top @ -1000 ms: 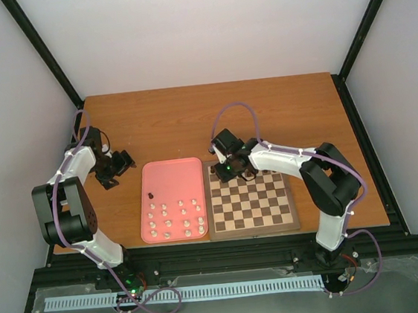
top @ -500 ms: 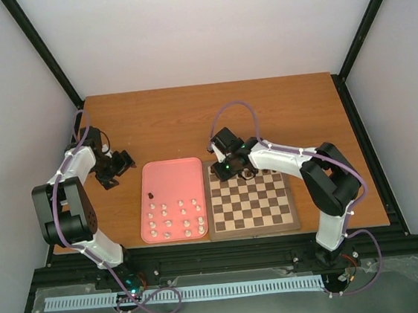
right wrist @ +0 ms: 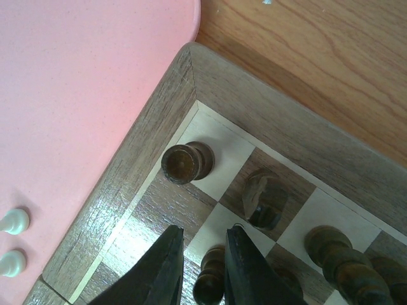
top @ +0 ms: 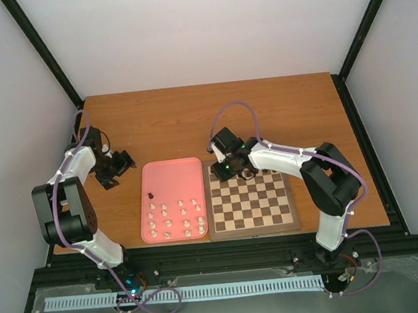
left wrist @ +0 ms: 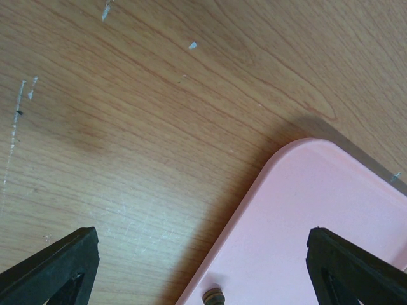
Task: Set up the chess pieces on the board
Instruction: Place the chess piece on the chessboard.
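The board [top: 254,230] lies right of the pink tray [top: 169,172]. Several cream pieces [top: 174,220] and one dark piece [top: 151,196] stand on the tray. My right gripper [top: 231,170] hangs over the board's far left corner. In the right wrist view its jaws [right wrist: 203,230] stand narrowly apart either side of a dark pawn [right wrist: 210,279] that stands on a light square, with a small gap on the left. A dark rook [right wrist: 184,162], knight [right wrist: 264,197] and bishop [right wrist: 337,254] stand in the back row. My left gripper [top: 120,166] is wide open and empty [left wrist: 200,232] by the tray's far left corner.
The board's wooden border [right wrist: 127,190] butts against the tray [right wrist: 82,82], where two cream pawns [right wrist: 14,221] show. In the left wrist view the dark piece stands by the tray's left edge. Black frame posts stand at the table's sides.
My right gripper has shifted very slightly at the board's far left corner. The left arm has not moved.
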Controlling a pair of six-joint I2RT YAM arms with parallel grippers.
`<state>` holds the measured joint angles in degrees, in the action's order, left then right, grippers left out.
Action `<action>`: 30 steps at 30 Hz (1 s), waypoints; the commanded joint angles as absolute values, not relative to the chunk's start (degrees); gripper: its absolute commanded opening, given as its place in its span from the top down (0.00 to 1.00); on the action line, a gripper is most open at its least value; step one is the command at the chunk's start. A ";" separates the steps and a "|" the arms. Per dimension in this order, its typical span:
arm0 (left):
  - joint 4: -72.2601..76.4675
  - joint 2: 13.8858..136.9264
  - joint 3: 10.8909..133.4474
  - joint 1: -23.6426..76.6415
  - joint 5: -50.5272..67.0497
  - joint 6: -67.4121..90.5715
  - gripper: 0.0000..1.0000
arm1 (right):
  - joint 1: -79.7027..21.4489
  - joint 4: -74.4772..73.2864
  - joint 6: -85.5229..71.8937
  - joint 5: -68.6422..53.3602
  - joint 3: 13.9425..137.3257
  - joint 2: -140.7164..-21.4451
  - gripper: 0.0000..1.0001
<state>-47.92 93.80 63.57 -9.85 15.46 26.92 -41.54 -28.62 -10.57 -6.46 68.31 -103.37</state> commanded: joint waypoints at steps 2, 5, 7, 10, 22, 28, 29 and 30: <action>-47.55 94.31 63.97 -9.65 15.46 25.84 0.00 | -41.31 -27.93 -10.55 -5.74 69.52 -103.48 0.81; -47.62 94.39 64.14 -9.60 15.40 25.84 0.00 | -41.31 -28.27 -10.50 -5.23 69.59 -102.97 0.73; -47.61 94.49 64.24 -9.63 15.47 25.84 0.00 | -41.31 -28.56 -10.55 -4.58 69.60 -102.52 0.72; -47.55 94.72 64.40 -9.65 15.47 25.92 0.00 | -41.31 -28.84 -10.55 -3.69 69.82 -101.85 0.72; -47.81 94.67 64.77 -9.63 15.53 25.91 0.00 | -41.35 -36.80 -9.66 -2.63 73.48 -96.41 0.69; -48.12 93.84 64.82 -9.61 15.65 25.93 0.00 | -43.76 -43.66 -7.30 -3.95 79.49 -94.12 0.54; -48.06 93.72 64.67 -9.59 15.68 26.00 0.00 | -44.02 -44.39 -7.02 -4.72 81.26 -94.65 0.53; -47.94 93.71 64.50 -9.61 15.79 26.10 0.00 | -44.26 -44.99 -6.72 -5.60 83.27 -95.50 0.52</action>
